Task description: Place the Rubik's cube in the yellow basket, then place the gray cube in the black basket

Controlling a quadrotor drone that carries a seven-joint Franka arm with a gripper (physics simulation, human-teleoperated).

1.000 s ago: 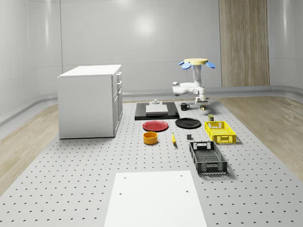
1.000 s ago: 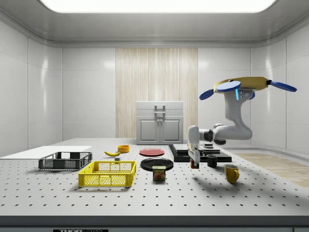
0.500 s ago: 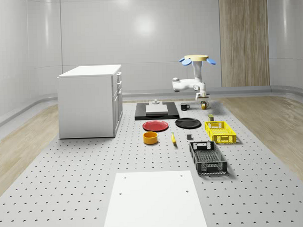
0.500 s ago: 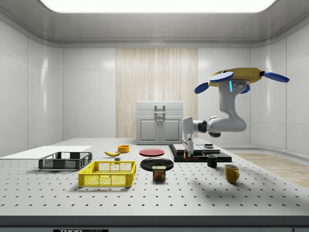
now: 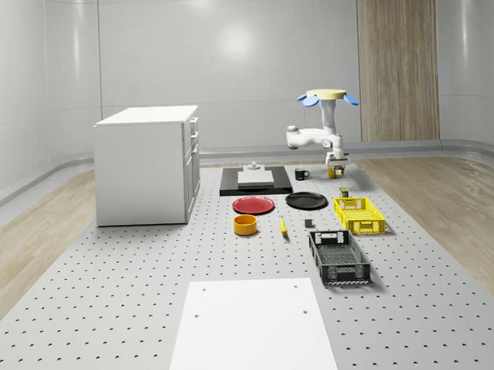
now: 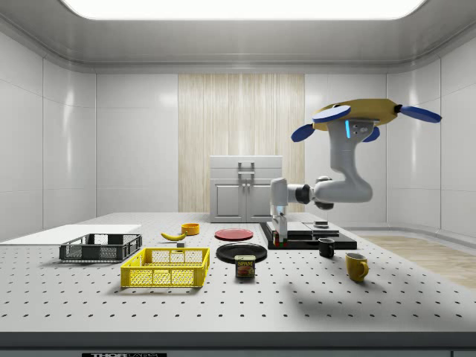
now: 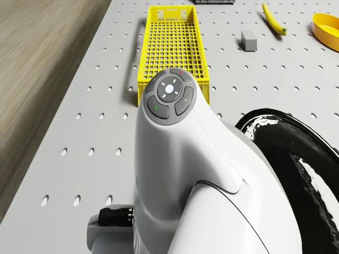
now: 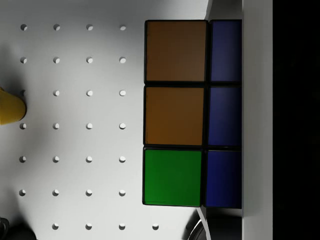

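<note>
Wrist view puts the Rubik's cube (image 8: 192, 112) right up against the camera, orange and green squares beside a blue face, pressed to a pale finger (image 8: 257, 100): the jaws are clamped on it. In the side view the gripper (image 6: 277, 236) hangs in the air, the cube carried clear of the worktop (image 6: 312, 297), with the drone (image 6: 364, 119) hovering above and behind it.

Now the relation that matters: the yellow basket (image 6: 166, 268) lies off to the side view's left of the jaws and lower, well apart, the black plate (image 6: 242, 251) between them. From the drone view the basket (image 7: 169, 47) stretches lengthwise straight away from the arm (image 7: 180, 159), so I'd judge the carry runs along its long axis, then a descent.

The gray cube (image 7: 248, 40) sits on the worktop just beside the basket, untouched.
</note>
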